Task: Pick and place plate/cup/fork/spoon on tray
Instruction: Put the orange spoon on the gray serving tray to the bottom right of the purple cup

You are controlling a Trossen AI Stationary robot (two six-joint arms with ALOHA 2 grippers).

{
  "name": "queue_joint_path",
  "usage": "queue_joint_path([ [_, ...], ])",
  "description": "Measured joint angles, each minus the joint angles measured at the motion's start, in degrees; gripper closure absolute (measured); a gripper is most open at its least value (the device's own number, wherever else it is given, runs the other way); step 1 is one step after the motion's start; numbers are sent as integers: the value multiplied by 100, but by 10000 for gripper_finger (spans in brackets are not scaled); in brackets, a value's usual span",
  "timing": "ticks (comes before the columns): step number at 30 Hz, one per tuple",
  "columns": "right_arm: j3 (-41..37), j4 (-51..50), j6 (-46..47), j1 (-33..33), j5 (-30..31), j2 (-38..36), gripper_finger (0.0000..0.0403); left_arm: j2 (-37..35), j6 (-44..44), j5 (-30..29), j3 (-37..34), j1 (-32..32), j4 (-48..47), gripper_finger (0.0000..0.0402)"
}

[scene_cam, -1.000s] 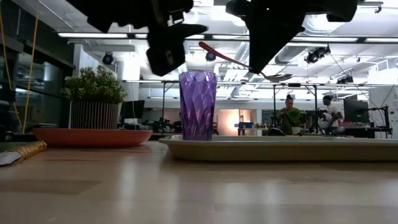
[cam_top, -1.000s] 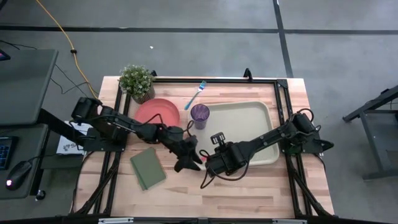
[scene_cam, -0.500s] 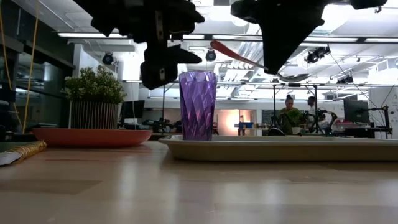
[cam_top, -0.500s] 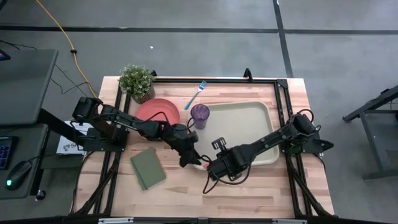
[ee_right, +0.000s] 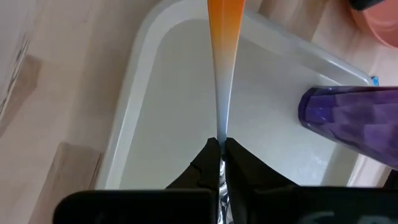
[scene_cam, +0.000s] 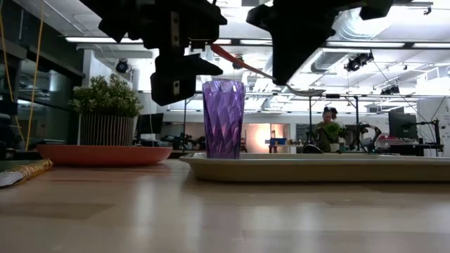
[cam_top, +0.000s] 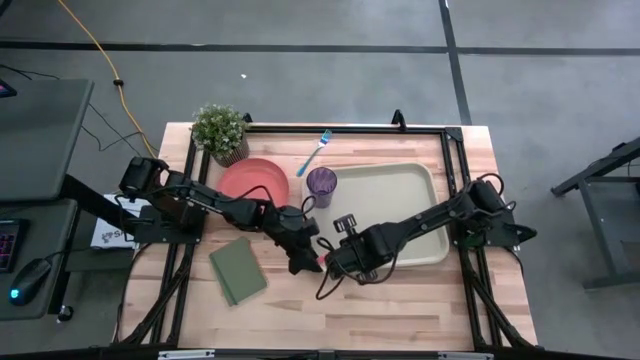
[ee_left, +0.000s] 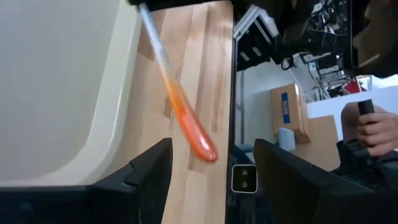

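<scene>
My right gripper [cam_top: 335, 258] is shut on the spoon [scene_cam: 242, 67], held in the air over the tray's near left corner. The spoon's orange handle tip [ee_left: 200, 144] points at my left gripper [ee_left: 211, 180]. That gripper is open, its fingers standing on either side of the tip without touching it. The purple cup [cam_top: 321, 185] stands upright in the far left corner of the beige tray [cam_top: 405, 200]. The orange-red plate [cam_top: 253, 180] lies flat on the table left of the tray. The blue-handled fork [cam_top: 315, 150] lies on the table beyond the tray. My right gripper pinches the spoon's thin metal shaft [ee_right: 221, 134] between its two fingertips, just past the orange handle. The spoon runs on in line with the fingers, handle away from them. It is lifted clear and tilted, the handle tip higher than the silver bowl [scene_cam: 309, 91].
A potted green plant [cam_top: 220, 130] stands at the far left corner. A green rectangular pad [cam_top: 238, 270] lies near the left front. Black frame rails run along the table's edges. People sit in the room beyond the table [scene_cam: 327, 126].
My right gripper has carried the spoon a little toward the table's left, so the orange handle tip now reaches to my left gripper. The spoon stays tilted and clear of the tray. My left gripper has turned and dipped slightly.
</scene>
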Motion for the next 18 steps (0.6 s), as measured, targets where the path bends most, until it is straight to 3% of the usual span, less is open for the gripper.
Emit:
queue_joint_path([
  [12,0,275,-146,-31,-12,0,403,0,-59,-318,0,-19,78,199],
  [18,0,339,-149,-31,-8,2,403,0,-48,-375,0,-49,91,268],
])
